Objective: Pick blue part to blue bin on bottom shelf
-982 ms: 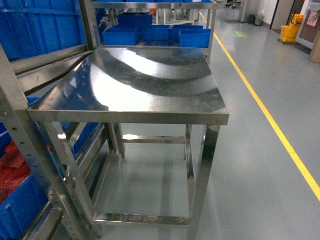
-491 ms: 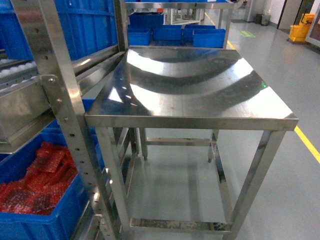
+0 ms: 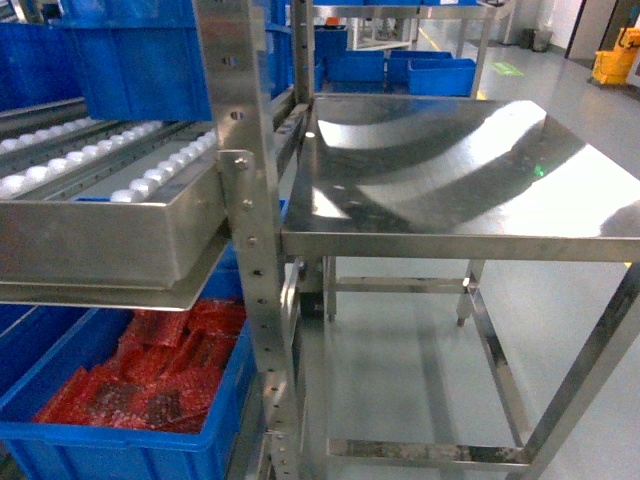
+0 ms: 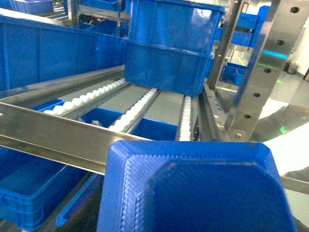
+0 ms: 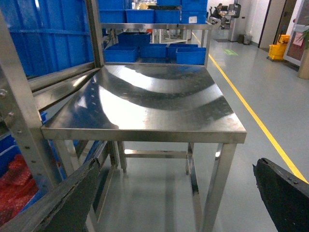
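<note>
With the blue part (image 4: 193,188) close under the left wrist camera, apparently carried though those fingers are hidden, and the right fingers (image 5: 174,193) spread empty, it could clip the rack's front rail (image 4: 58,137) before reaching the blue bin (image 4: 29,193) on the bottom shelf.

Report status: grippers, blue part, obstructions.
Right gripper open, empty. Left gripper not visible; blue part fills left wrist foreground. Steel rail stands between part and lower bins.
</note>
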Controlling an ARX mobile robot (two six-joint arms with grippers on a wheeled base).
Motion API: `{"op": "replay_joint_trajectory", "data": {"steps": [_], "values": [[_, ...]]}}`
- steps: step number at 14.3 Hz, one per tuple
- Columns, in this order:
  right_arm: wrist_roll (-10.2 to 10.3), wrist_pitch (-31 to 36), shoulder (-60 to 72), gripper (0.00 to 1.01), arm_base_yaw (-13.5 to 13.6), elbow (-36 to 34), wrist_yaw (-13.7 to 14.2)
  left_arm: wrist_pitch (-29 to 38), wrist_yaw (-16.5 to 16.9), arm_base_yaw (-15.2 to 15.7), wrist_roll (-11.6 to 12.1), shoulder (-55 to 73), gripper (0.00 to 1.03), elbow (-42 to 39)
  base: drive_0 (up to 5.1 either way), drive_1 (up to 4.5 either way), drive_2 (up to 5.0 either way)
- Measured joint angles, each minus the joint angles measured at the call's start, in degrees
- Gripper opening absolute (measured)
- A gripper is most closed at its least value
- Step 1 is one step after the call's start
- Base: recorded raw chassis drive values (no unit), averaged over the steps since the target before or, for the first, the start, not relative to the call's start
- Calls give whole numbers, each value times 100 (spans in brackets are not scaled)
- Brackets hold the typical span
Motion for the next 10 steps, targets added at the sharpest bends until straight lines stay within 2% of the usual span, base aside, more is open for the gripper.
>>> {"op": "replay_joint_trajectory", "data": {"steps": [10], "values": [[0,-11,2,98,0,0,2,-4,2,0,0,4,43,0,-507,233,233]]}}
